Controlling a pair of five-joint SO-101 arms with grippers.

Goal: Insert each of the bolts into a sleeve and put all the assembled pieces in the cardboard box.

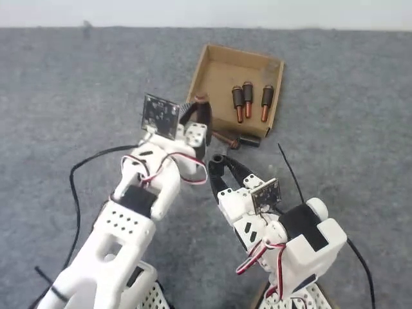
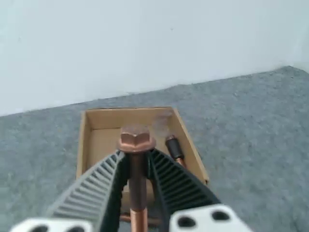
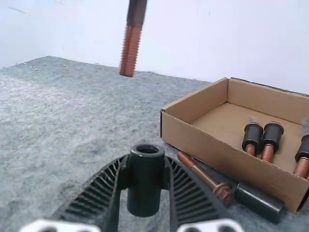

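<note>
My left gripper (image 2: pixel 136 158) is shut on a copper bolt (image 2: pixel 136 141), held upright with its hex head up; in the high view this gripper (image 1: pixel 198 112) hovers by the near left edge of the cardboard box (image 1: pixel 205 64). My right gripper (image 3: pixel 145 163) is shut on an upright black sleeve (image 3: pixel 144 181) with its bore facing up, and it sits in front of the box in the high view (image 1: pixel 217 165). The bolt's threaded tip (image 3: pixel 129 48) hangs above and beyond the sleeve. Three assembled pieces (image 1: pixel 248 100) lie in the box.
A loose bolt (image 3: pixel 205 176) and a loose black sleeve (image 3: pixel 258 203) lie on the grey carpet just outside the box's near wall (image 3: pixel 217 145). Black cables (image 1: pixel 74 193) trail beside both arms. Open carpet spreads to the left and right.
</note>
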